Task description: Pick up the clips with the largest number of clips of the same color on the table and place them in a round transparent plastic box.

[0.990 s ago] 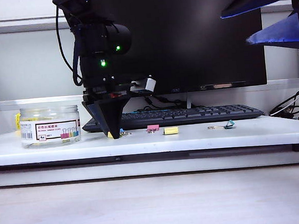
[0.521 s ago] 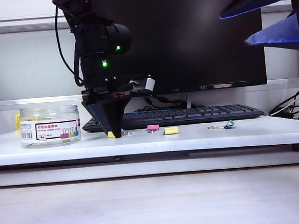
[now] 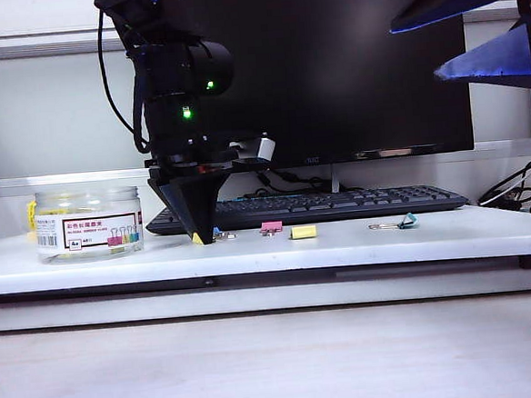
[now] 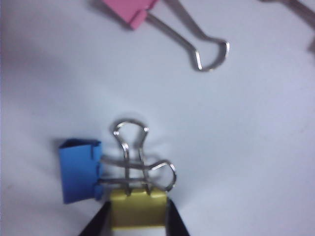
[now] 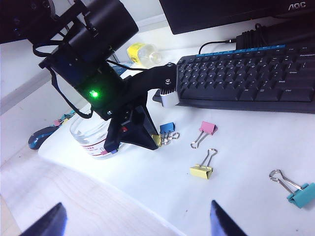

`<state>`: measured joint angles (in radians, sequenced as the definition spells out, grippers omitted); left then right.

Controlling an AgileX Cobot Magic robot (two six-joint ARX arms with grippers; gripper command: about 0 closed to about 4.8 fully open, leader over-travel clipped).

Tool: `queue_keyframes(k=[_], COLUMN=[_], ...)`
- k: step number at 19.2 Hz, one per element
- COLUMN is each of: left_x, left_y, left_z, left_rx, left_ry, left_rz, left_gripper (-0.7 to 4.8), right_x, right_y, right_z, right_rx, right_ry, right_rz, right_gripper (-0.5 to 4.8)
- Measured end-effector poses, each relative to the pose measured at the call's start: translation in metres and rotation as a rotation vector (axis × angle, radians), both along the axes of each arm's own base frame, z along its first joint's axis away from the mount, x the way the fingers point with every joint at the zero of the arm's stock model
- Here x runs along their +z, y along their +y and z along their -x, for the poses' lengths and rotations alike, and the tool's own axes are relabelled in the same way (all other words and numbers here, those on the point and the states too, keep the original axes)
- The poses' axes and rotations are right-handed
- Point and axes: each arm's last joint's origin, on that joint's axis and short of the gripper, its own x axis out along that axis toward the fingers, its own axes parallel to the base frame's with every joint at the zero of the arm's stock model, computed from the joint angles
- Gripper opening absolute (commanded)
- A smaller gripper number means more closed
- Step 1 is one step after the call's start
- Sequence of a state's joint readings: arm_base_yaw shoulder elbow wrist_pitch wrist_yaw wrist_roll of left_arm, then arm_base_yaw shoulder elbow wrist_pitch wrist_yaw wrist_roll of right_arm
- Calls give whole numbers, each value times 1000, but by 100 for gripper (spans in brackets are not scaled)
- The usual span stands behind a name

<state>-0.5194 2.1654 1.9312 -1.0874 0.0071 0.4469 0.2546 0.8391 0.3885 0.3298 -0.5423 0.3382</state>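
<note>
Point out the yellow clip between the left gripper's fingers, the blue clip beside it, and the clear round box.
yellow clip (image 4: 137, 209): left wrist view, on its yellow body.
blue clip (image 4: 80, 169): left wrist view, on its blue body.
round transparent plastic box (image 3: 89, 225): exterior view, on its labelled wall.

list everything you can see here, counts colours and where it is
small yellow binder clips: two; one between the left pincer's fingertips on the white table, one lying free near the middle
small blue binder clip: one, beside the gripped yellow one, wire handles overlapping
small pink binder clip: one, in front of the keyboard
small teal binder clip: one, at the table's right
round transparent plastic box: one, clear, white label, far left
black keyboard: one, behind the clips
black monitor: one, at the back
left pincer: black, down on the table, closing on the yellow clip
right pincer: open, raised to the right
</note>
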Motion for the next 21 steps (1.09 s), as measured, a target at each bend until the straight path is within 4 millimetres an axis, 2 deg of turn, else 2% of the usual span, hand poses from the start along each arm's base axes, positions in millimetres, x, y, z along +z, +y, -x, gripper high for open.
queue_keyframes(k=[7, 10, 13, 21], left_x=[5, 25, 35, 33], left_y=[1, -2, -2, -9], left_z=[0, -3, -3, 8], left_rx=[6, 32, 41, 28], left_ry=[15, -35, -34, 40], left_rz=[-19, 21, 57, 36], left_gripper=[84, 84, 84, 84], right_x=[0, 0, 0, 0], right_y=[0, 0, 0, 0], right_z=[0, 0, 0, 0], right_rx=[1, 1, 7, 11], right_ry=[-2, -2, -2, -2], right_rz=[2, 2, 1, 0], right_gripper=[372, 372, 372, 372])
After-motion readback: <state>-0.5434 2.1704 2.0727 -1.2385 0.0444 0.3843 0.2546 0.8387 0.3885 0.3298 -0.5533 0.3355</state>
